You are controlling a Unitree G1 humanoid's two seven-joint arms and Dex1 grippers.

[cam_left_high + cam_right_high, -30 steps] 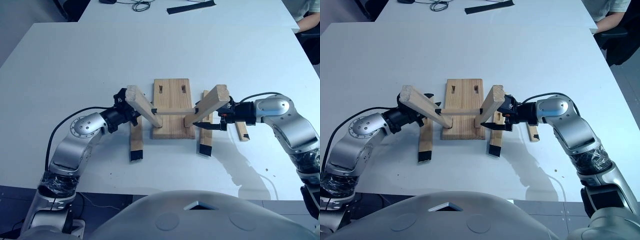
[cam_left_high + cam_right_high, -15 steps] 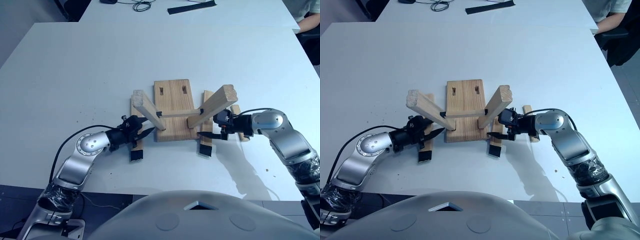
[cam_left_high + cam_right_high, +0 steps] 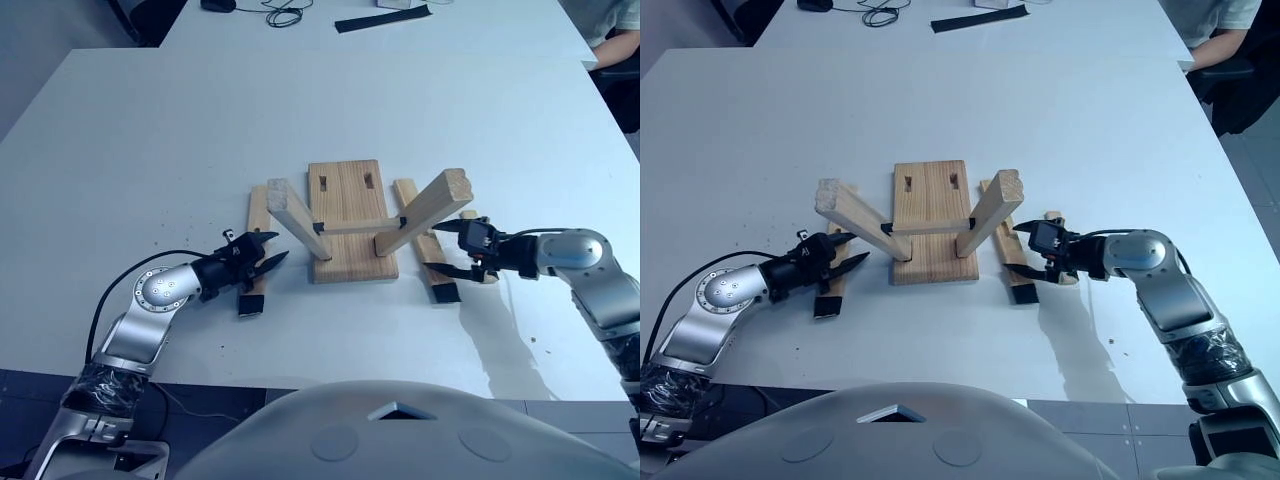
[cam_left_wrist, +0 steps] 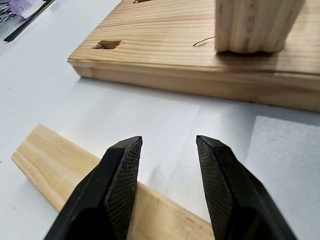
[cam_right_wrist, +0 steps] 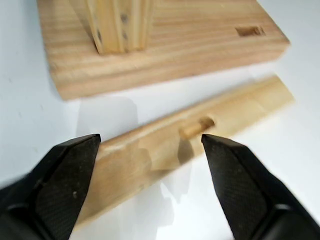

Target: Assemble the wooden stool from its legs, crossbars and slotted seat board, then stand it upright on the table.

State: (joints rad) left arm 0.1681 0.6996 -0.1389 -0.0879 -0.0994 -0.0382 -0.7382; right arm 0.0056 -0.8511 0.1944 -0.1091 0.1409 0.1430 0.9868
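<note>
Left eye view: seat board lies flat mid-frame, with two legs slanting up from it and a crossbar joining them. I see the left gripper released, fingers spread, by the loose leg left of the board. The right gripper is likewise spread and empty at the loose leg right of it.

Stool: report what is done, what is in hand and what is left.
Done: two legs and a crossbar stand in the seat board's near end. In hand: nothing; left gripper and right gripper are open, each over a loose piece lying flat on the table. Left: fill the two empty far slots with those pieces, then flip it all upright.
</note>
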